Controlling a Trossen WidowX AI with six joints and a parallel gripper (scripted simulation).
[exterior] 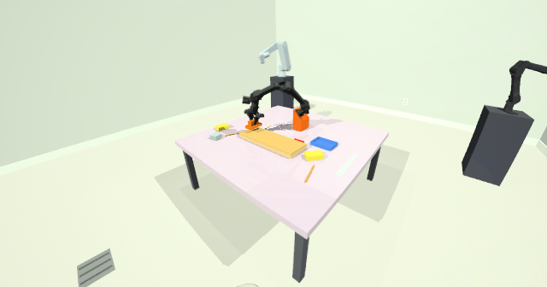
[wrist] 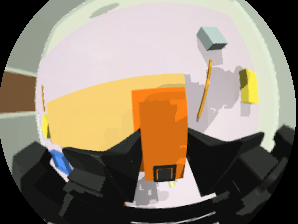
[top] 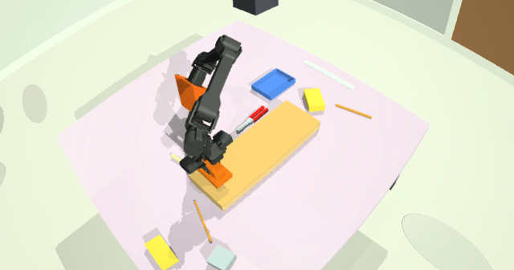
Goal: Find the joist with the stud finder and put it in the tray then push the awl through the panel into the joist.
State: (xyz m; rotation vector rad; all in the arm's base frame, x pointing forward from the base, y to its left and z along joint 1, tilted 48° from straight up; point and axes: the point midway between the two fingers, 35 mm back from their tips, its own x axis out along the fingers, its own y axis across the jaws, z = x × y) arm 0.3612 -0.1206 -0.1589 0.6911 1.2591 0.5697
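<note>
The orange stud finder (top: pixel 220 177) (exterior: pixel 253 125) (wrist: pixel 162 112) is between the fingers of my gripper (top: pixel 206 164) (wrist: pixel 161 128), which is shut on it. It is over the end of the tan floor panel (top: pixel 273 137) (exterior: pixel 273 141) (wrist: pixel 90 110) farthest from the tray; whether it touches the panel I cannot tell. A small dark-framed square, its display, shows in the wrist view. The blue tray (top: pixel 273 83) (exterior: pixel 324 143) (wrist: pixel 61 162) is empty. A pale yellow handle (top: pixel 175 157), apparently the awl's, lies beside the panel, partly hidden by the arm. No joist shows.
Red-handled pliers (top: pixel 261 113) lie between panel and tray. Yellow blocks (top: pixel 314 100) (top: pixel 161 251), orange pencils (top: pixel 353 111) (top: pixel 202 222), a grey-green block (top: pixel 221 258) and a white strip (top: pixel 329 75) lie around. A tall orange block (top: pixel 186 95) (exterior: pixel 300 122) stands by the arm's base.
</note>
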